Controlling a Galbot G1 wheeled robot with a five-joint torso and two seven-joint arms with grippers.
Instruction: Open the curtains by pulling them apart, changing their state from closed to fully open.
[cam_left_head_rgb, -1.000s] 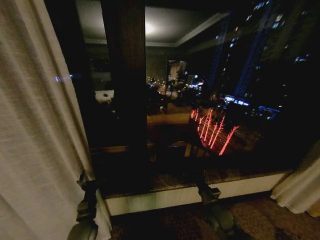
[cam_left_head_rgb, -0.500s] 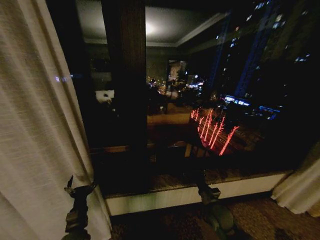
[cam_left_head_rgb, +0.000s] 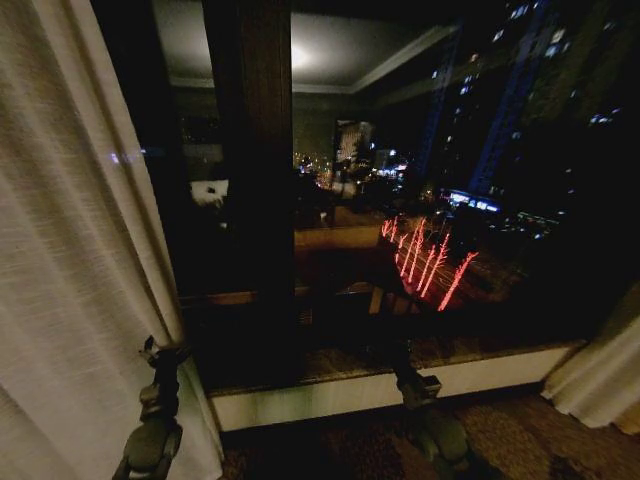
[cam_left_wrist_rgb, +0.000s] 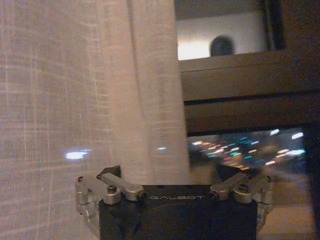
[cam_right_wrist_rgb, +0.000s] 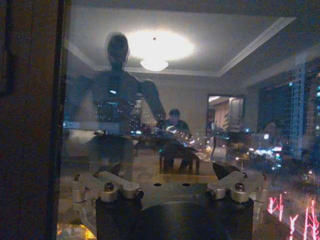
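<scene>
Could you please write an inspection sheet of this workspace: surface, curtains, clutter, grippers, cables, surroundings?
Surface: pale sill below the dark window; patterned carpet.
Job's things: left curtain drawn to the left side; right curtain bunched at the right edge; glass between them uncovered.
Clutter: nothing seen.
Grippers: left gripper at the left curtain's inner edge, open, a fold of cloth between its fingers; right gripper low at the sill, open, facing the glass.
Cables: nothing seen.
Surroundings: night city lights outside; wooden window post; room reflected in the glass.
</scene>
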